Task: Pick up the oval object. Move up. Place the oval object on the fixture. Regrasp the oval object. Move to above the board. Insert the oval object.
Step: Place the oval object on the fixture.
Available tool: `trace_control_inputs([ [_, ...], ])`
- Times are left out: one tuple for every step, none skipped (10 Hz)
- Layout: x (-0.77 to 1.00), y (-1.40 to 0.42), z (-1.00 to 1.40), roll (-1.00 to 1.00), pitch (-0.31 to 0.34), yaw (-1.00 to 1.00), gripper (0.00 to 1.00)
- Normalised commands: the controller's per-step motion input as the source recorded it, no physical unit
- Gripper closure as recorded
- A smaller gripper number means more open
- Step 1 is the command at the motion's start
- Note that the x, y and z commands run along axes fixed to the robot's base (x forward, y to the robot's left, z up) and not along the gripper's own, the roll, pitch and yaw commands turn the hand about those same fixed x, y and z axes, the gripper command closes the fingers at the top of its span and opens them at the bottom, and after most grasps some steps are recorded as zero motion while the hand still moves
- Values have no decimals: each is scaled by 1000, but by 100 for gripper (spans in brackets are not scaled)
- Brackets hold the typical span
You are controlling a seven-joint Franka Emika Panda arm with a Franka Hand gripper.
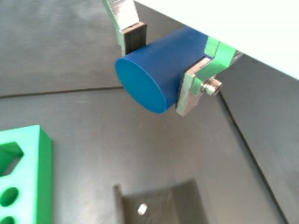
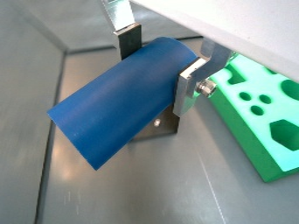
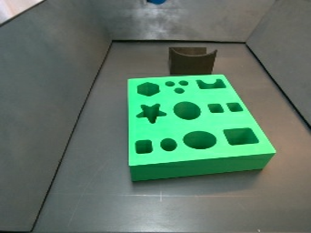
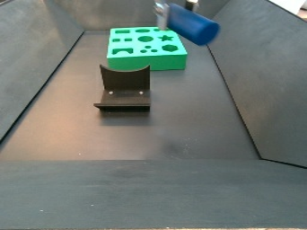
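My gripper (image 1: 163,66) is shut on the oval object (image 1: 152,80), a smooth blue peg held across its width between the two silver fingers, and both also show in the other wrist view: gripper (image 2: 158,66), peg (image 2: 111,109). In a side view the peg (image 4: 192,25) hangs high in the air, above the floor beside the board's near right corner. The dark fixture (image 4: 124,85) stands on the floor below and apart from it, and shows in both wrist views (image 1: 162,206). The green board (image 3: 195,123) lies flat with its cut-out holes open. Only a blue speck of the peg (image 3: 155,2) shows at that view's top edge.
Grey slanted walls (image 3: 73,82) enclose the dark floor on the sides. The board (image 4: 146,45) sits beyond the fixture in that side view, and its edge shows in both wrist views (image 2: 263,114).
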Motion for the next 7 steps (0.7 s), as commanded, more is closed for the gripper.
trace_control_inputs([
  [1000,-84,207,-26,-63,-1000,100],
  [1000,-65,163,-32,-46,-1000,100],
  [1000,-46,109,-41,-24,-1000,100],
  [969,-33,81,-47,-12,-1000,100],
  [839,-12,34,-65,16,-1000,100],
  [741,1,7,-79,44,-938,100],
  [618,9,-7,-79,68,-598,100],
])
